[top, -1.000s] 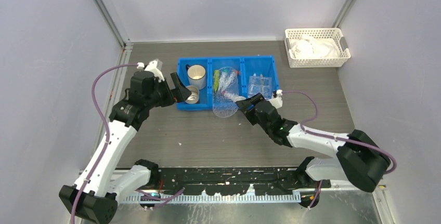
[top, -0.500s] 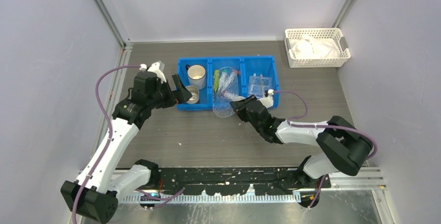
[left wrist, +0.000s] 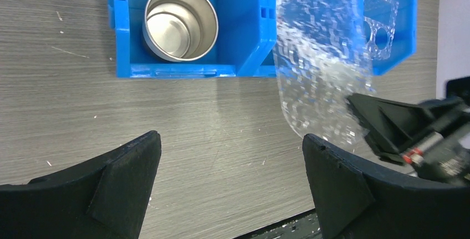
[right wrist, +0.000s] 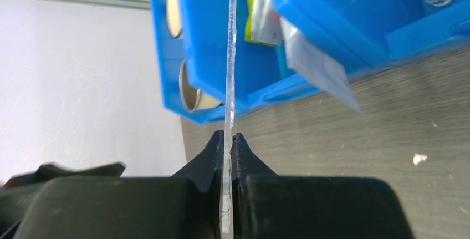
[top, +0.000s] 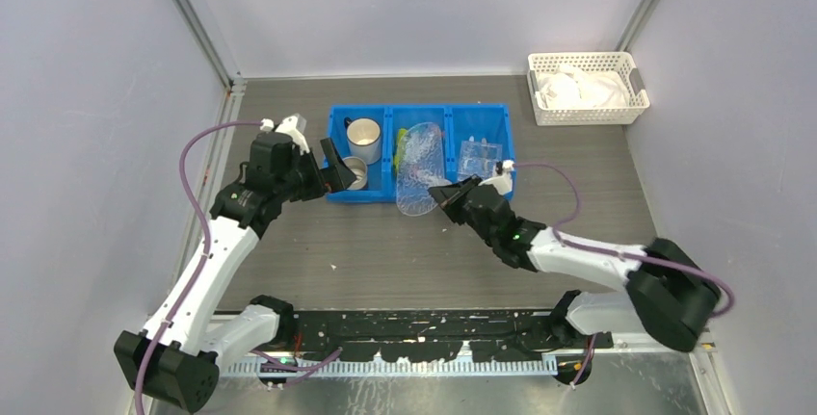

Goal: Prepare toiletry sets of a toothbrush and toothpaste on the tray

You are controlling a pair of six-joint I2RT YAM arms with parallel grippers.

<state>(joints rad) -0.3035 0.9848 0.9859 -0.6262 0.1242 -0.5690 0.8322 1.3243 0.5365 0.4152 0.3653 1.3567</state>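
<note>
Pinching the near, rounded end of the clear plastic tray (top: pixel 416 169), the black right pincer (top: pixel 445 194) is clenched on it, one finger flat against each face. That tray is a thin, long, stiff-looking piece moulded all over in small glinting irregular ripples. From the grip it reaches across the front wall of the blue plastic three-compartment bin (top: pixel 371 195) and over the middle compartment; whether it touches the bin I cannot tell. Slim clear-wrapped toiletry sets (top: pixel 400 145) lie in that middle compartment, mostly veiled by the tray, with a yellow-green strip showing at its left edge. A white mug and a round brushed-metal cup (top: pixel 363 134) stand in the left compartment, and a clear moulded piece with round holes (top: pixel 480 155) sits in the right one. The black left pincer (top: pixel 339 169) is spread wide and holds nothing, hovering just beside the bin's left compartment above the grey wood-grain table (top: pixel 385 251). A white lattice basket (top: pixel 588 115) of crumpled white material stands well apart at the far right. Only the right wrist view shows the tray edge-on, a hairline sliver between the closed fingertips (right wrist: pixel 210 158), with a pale pointed packet end poking past the bin's wall. Only the left wrist view shows the ripples close up and a cup's shiny inside.
</note>
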